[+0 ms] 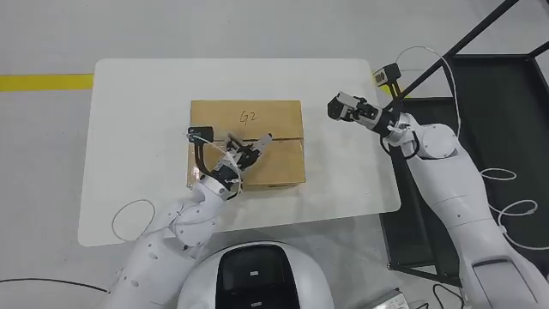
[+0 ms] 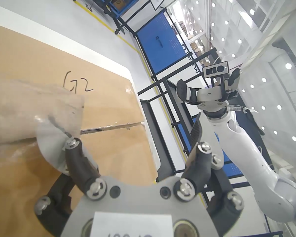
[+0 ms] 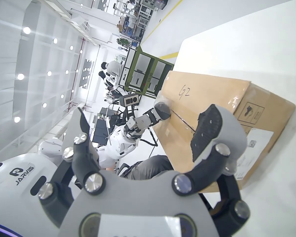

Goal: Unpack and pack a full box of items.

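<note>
Box closed, flaps down, top seam taped. Left gripper over box top at seam, jaws spread, gripping nothing. Lifted end of clear tape lies against one finger. Right gripper off box's right side, jaws apart, empty. Likely step: peel tape. Pinch free end first (flimsy, clingy stuff), then pull low along seam. Right could steady box.

Closed cardboard box on white table; left tool touching its top seam; right tool spread wide.
</note>
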